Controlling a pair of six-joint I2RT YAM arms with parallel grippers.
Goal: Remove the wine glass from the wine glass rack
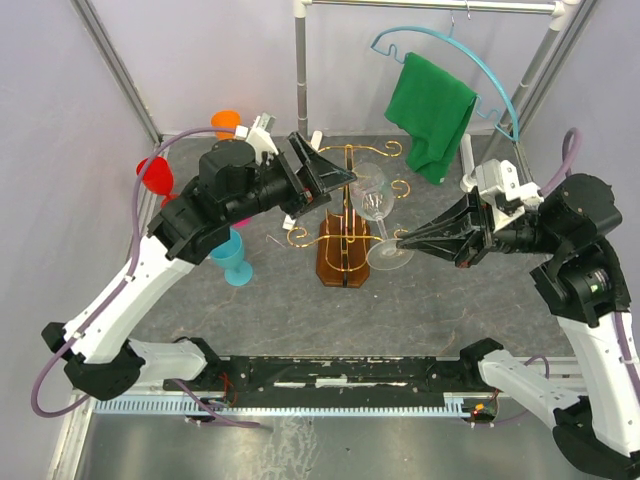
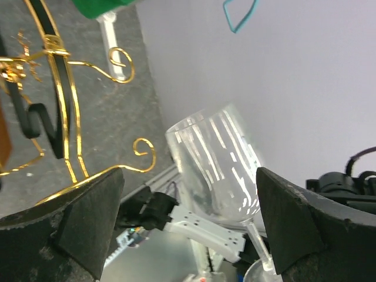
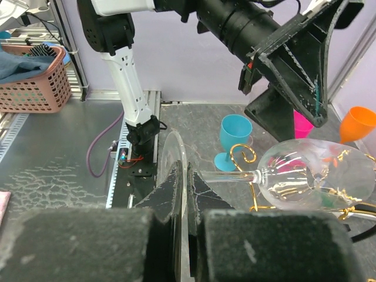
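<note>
Just right of the wine glass rack [image 1: 340, 255], your right gripper [image 1: 400, 241] pinches the foot of the clear wine glass [image 1: 372, 192], tipped with its bowl near the gold curls [image 2: 144, 154], while your left gripper [image 1: 343, 183] has its fingers spread wide just short of that bowl without touching it.

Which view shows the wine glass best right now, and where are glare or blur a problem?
Left wrist view: the wine glass bowl is soft and streaked with white reflections against the pale wall. Right wrist view: bowl and stem are sharp, but the right hand is an out-of-focus mass across the bottom. Top view: evenly lit, glass small and see-through beside the wine glass rack.
</note>
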